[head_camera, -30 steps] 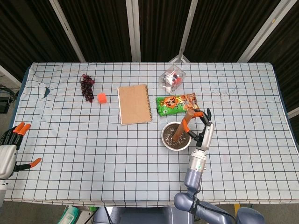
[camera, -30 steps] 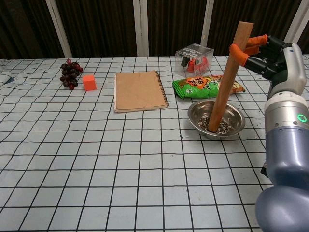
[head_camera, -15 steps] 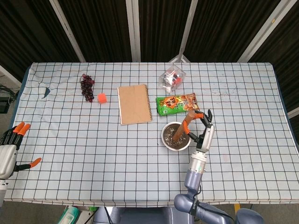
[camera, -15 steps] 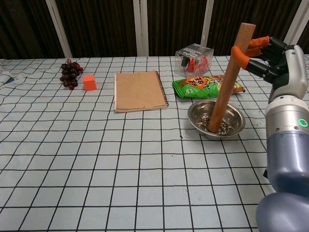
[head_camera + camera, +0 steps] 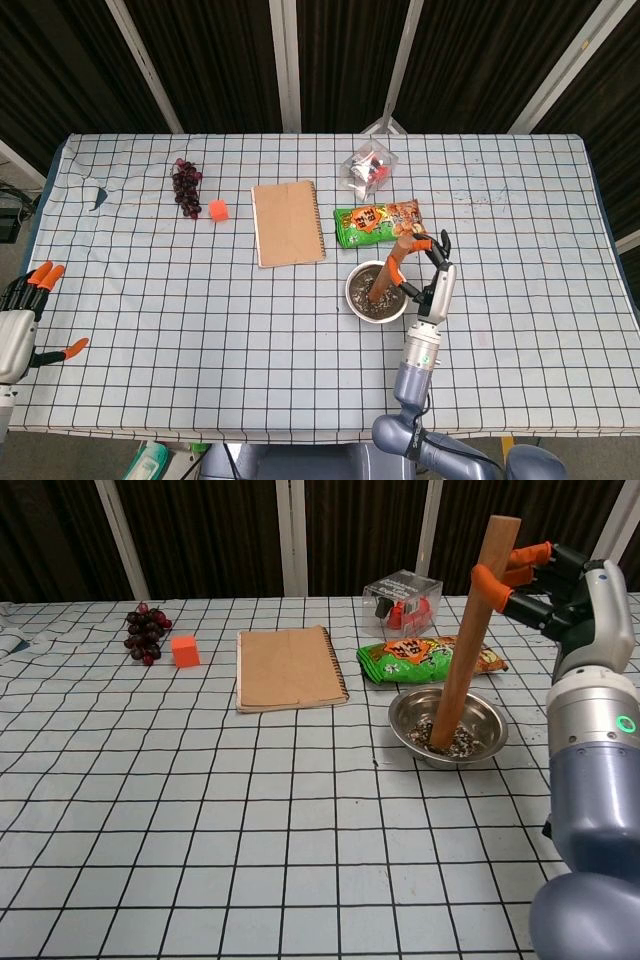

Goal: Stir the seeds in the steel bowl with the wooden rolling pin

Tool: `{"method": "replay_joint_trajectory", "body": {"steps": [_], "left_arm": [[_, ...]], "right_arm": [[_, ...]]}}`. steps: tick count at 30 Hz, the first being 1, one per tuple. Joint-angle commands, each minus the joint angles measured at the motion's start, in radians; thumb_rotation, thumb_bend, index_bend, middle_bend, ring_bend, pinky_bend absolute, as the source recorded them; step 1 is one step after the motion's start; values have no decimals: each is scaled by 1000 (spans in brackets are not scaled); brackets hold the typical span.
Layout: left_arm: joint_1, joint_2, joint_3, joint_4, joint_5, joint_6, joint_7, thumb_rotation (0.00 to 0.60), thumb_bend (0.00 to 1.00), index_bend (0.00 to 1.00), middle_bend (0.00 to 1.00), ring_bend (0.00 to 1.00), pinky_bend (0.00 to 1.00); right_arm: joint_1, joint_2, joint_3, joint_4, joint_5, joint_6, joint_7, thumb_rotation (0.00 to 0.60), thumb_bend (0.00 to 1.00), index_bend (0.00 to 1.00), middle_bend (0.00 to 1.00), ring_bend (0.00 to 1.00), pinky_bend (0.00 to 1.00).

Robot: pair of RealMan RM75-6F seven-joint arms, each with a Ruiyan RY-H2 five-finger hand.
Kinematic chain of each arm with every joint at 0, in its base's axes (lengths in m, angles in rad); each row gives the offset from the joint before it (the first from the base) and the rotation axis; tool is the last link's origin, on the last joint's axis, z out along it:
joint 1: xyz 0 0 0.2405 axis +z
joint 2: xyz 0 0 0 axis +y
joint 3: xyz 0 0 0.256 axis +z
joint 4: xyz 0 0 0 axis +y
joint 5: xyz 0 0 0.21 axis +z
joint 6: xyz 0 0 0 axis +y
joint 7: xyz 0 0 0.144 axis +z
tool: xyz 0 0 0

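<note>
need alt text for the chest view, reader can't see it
The right robot hand holds a wooden rolling pin tilted, its lower end in the seeds of a steel bowl on a checked tablecloth. Behind lie a snack bag, notebook, orange cube and grapes.

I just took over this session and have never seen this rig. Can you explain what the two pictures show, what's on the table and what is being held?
This is a two-armed robot at a checked table. One picture looks down from its head, the other looks forward from its chest.

The right robot hand holds the wooden rolling pin near its top, tilted, with its lower end in the seeds of the steel bowl. The left robot hand is at the table's left edge, fingers apart, holding nothing.

Also on the table: grapes, an orange cube, a brown notebook, a green snack bag just behind the bowl, and a clear plastic box.
</note>
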Motion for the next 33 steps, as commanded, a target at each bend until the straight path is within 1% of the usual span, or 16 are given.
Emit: {"method": "replay_joint_trajectory", "body": {"steps": [1, 7, 11, 15, 19, 24, 27, 31, 33], "left_arm": [[0, 0, 0, 0, 1, 0, 0, 600, 18, 0, 0, 0, 0], [0, -1, 0, 2, 1, 2, 0, 600, 19, 0, 0, 0, 0], [1, 0, 1, 2, 5, 4, 1, 600, 18, 0, 0, 0, 0], [4, 1, 5, 5, 14, 11, -2, 600, 19, 0, 0, 0, 0], [5, 1, 7, 8, 19, 13, -4, 600, 19, 0, 0, 0, 0], [6, -1, 10, 11, 28, 19, 1, 600, 18, 0, 0, 0, 0], [7, -4, 9, 14, 33, 26, 4, 600, 18, 0, 0, 0, 0], [8, -8, 11, 16, 39, 30, 9, 600, 18, 0, 0, 0, 0], [9, -10, 11, 16, 40, 32, 11, 600, 19, 0, 0, 0, 0]], "right_arm": [[8, 26, 9, -45, -27, 22, -19, 600, 767, 832, 679, 324, 0], [7, 97, 19, -175, -71, 53, -88, 600, 767, 832, 679, 324, 0], [-5, 160, 10, -255, -95, 53, -143, 600, 768, 832, 679, 324, 0], [-34, 253, -10, -335, -130, 50, -191, 600, 768, 832, 679, 324, 0], [-76, 371, -43, -403, -171, 42, -234, 600, 768, 832, 679, 324, 0], [-151, 548, -90, -479, -198, 19, -257, 600, 767, 832, 679, 324, 0], [-203, 650, -135, -515, -216, 7, -267, 600, 768, 832, 680, 324, 0], [-263, 775, -234, -480, -305, 9, -311, 600, 768, 832, 679, 324, 0], [-283, 810, -270, -443, -339, 18, -338, 600, 767, 832, 679, 324, 0]]}}
